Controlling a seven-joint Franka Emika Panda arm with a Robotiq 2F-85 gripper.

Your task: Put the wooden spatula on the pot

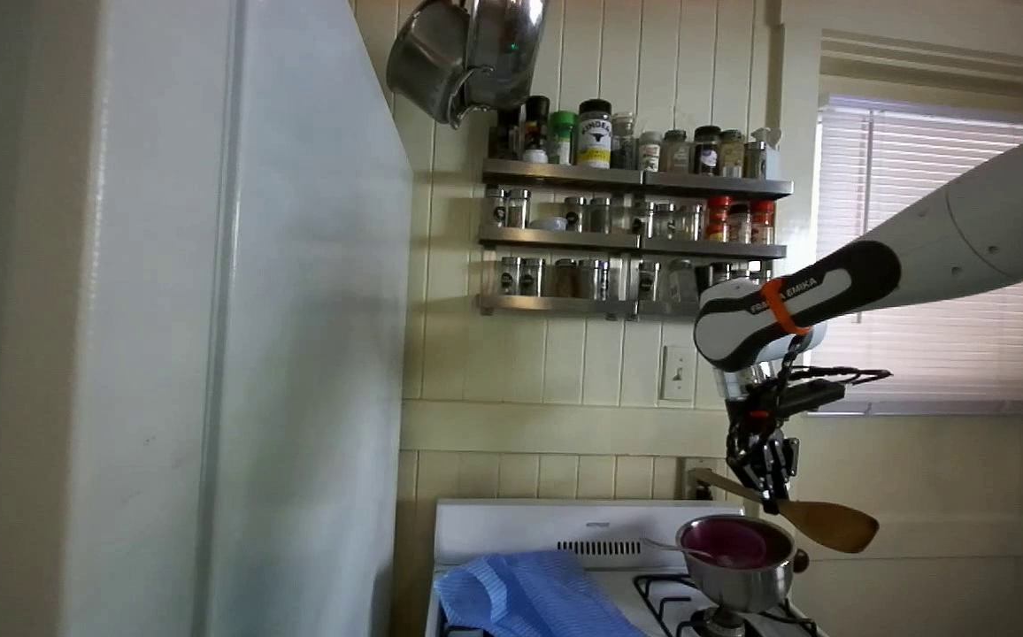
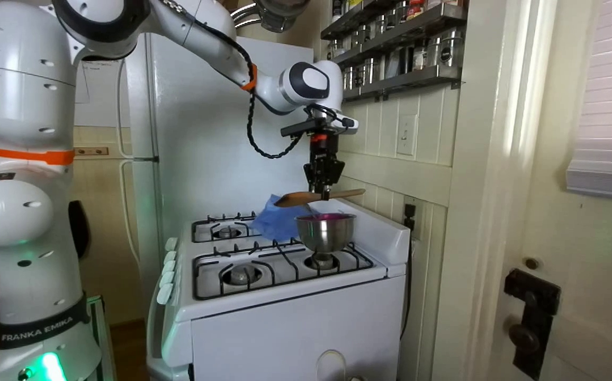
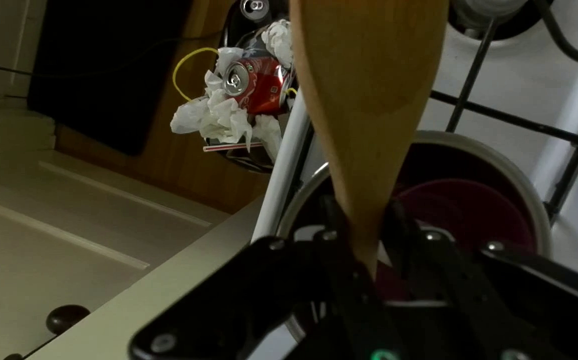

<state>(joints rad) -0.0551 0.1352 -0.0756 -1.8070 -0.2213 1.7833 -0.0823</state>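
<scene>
The wooden spatula is in both exterior views (image 1: 833,525) (image 2: 296,199), and its blade fills the upper middle of the wrist view (image 3: 369,75). My gripper (image 1: 770,506) (image 2: 326,194) (image 3: 364,220) is shut on the spatula around the neck and handle. It holds the spatula roughly level, slightly tilted, above the pot (image 1: 737,586) (image 2: 325,234) and apart from it. The pot has a silver metal outside, and its rim shows in the wrist view (image 3: 543,235). A dark red round piece (image 1: 724,541) (image 3: 464,210) sits inside it. My fingers hide part of the handle and pot.
The pot stands on a back burner of the white stove (image 2: 290,312) by its backguard (image 1: 511,531). A blue cloth (image 1: 538,594) (image 2: 277,219) lies beside it. A thin utensil handle (image 1: 666,545) sticks out of the pot. Metal pots (image 1: 441,62) hang above. Spice shelves (image 1: 565,305) line the wall.
</scene>
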